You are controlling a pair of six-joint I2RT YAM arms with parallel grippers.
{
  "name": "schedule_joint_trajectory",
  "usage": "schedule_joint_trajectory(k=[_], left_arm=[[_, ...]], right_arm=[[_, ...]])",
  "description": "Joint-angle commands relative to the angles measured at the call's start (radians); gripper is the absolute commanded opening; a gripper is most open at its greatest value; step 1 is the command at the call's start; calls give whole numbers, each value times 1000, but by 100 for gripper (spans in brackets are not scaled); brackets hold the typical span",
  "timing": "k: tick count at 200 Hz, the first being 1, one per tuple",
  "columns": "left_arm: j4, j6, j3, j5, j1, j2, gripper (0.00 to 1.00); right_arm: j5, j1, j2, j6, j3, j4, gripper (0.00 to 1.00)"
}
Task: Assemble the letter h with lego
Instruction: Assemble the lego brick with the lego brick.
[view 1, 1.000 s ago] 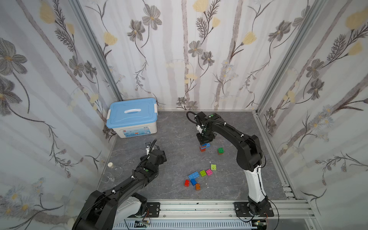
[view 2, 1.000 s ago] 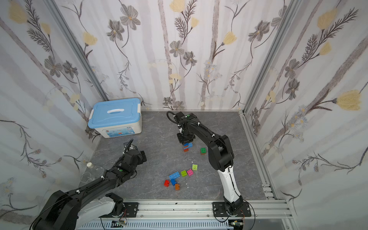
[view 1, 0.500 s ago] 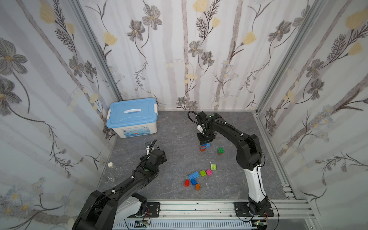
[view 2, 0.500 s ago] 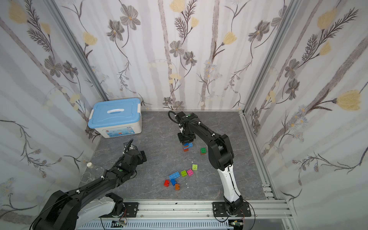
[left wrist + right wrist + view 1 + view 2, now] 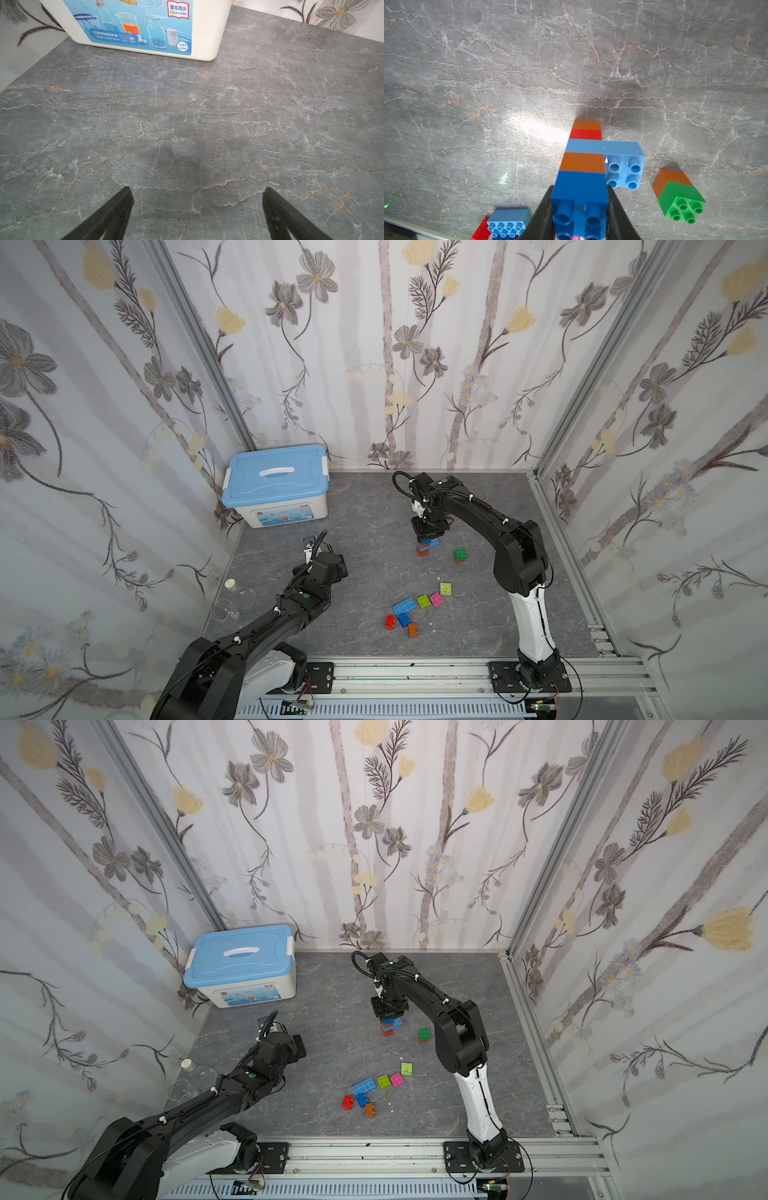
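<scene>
In the right wrist view, my right gripper (image 5: 579, 193) is shut on a dark blue lego brick (image 5: 581, 180), its black fingers (image 5: 542, 214) pressed against two opposite sides. That brick tops a stack (image 5: 427, 545) of orange, red, long light-blue and orange bricks standing on the table. The long light-blue brick (image 5: 623, 164) juts out to one side. Both top views show the right gripper (image 5: 388, 1013) pointing straight down onto the stack. My left gripper (image 5: 197, 195) is open over bare table, nothing between its fingers, well left of the stack (image 5: 336, 564).
A green brick on an orange one (image 5: 460, 554) stands just right of the stack. Several loose bricks (image 5: 415, 608) lie nearer the front edge. A white storage box with a light-blue lid (image 5: 277, 485) sits at the back left. A clear flask (image 5: 232, 597) lies by the left wall.
</scene>
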Motion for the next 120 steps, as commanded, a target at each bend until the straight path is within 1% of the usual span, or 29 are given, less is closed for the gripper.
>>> schedule_joint_trajectory(k=[1,19,34,64,101,120], left_arm=[[8,-4,3,-15,2,-3,100],[8,-4,1,-15,1,-4,100],[8,-4,1,-15,2,-3,100],[8,-4,3,-14,1,-3,100],[8,-5,3,-15,1,-4,100],[10,-4,3,-14,2,-4,100]], right_arm=[[22,0,181,26,-57,32,18],[16,-1,196,29,-59,36,16],[15,0,176,29,-59,31,16],[55,-1,63,32,-52,12,15],[106,-10,-110,47,-40,-18,14],[95,-19,-164,66,-67,-21,14]])
